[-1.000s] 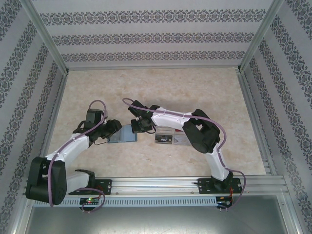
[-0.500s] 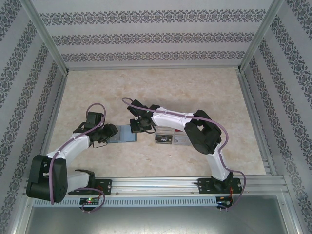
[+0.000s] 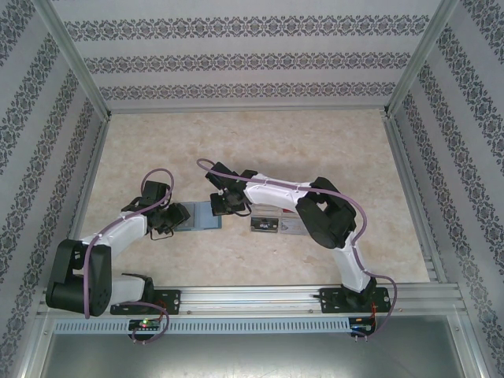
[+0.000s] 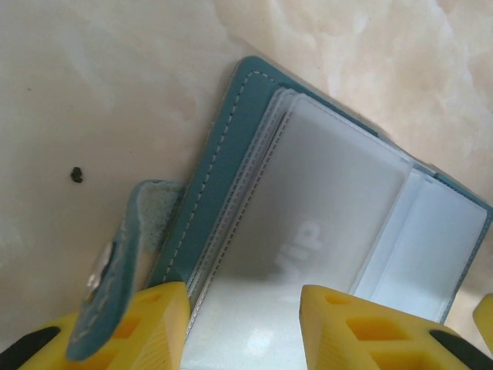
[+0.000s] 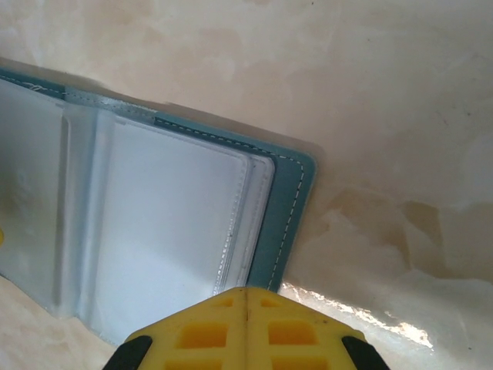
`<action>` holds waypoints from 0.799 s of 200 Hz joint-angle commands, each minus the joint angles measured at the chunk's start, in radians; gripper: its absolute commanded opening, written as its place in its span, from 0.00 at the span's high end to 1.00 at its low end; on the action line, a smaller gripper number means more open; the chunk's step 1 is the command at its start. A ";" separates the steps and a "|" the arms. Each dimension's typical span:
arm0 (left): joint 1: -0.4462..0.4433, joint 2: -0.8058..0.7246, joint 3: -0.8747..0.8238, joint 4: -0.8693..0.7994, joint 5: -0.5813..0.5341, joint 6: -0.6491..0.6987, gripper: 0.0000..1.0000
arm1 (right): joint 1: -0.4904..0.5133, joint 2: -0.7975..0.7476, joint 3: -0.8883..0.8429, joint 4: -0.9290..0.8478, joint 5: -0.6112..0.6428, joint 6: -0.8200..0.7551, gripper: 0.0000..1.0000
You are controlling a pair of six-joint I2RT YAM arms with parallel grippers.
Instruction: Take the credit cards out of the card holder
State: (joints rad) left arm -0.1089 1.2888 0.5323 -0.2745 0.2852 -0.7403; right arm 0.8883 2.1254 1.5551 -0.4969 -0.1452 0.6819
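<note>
teal card holder [image 3: 206, 215] open flat mid-table, left gripper [image 4: 245, 316] at its left edge, fingers apart over the clear sleeves [image 4: 331, 200], strap tab [image 4: 115, 270] by one finger, right gripper [image 5: 246, 297] at its right edge, fingers pressed together, clear box [image 3: 276, 220] just right

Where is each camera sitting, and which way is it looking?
Top external: above and behind the robot, looking down at the table; left arm and right arm show whole, card holder between them.
Left wrist: on the left wrist, looking down at the open card holder; left gripper at the bottom, yellow fingers apart.
Right wrist: on the right wrist, looking down at the holder's other end; right gripper at the bottom, fingers shut together.
Shared: both wrist views show the card holder.
</note>
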 commanded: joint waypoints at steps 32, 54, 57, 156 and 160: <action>0.013 0.017 -0.023 0.130 0.186 0.009 0.54 | 0.014 0.034 -0.001 -0.017 -0.010 -0.005 1.00; 0.013 0.001 -0.022 0.139 0.205 0.011 0.50 | 0.014 0.033 -0.003 -0.016 -0.008 -0.005 1.00; 0.012 -0.003 -0.020 0.139 0.206 0.011 0.50 | 0.014 0.033 -0.003 -0.016 -0.008 -0.005 1.00; -0.033 0.014 -0.013 0.290 0.336 -0.023 0.41 | 0.002 -0.073 -0.073 0.020 0.042 0.012 1.00; -0.037 0.021 -0.010 0.295 0.338 -0.026 0.41 | 0.001 -0.083 -0.079 0.020 0.047 0.010 1.00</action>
State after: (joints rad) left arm -0.1188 1.2819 0.5137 -0.0555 0.5781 -0.7486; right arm 0.8879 2.1227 1.5166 -0.4698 -0.1436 0.6827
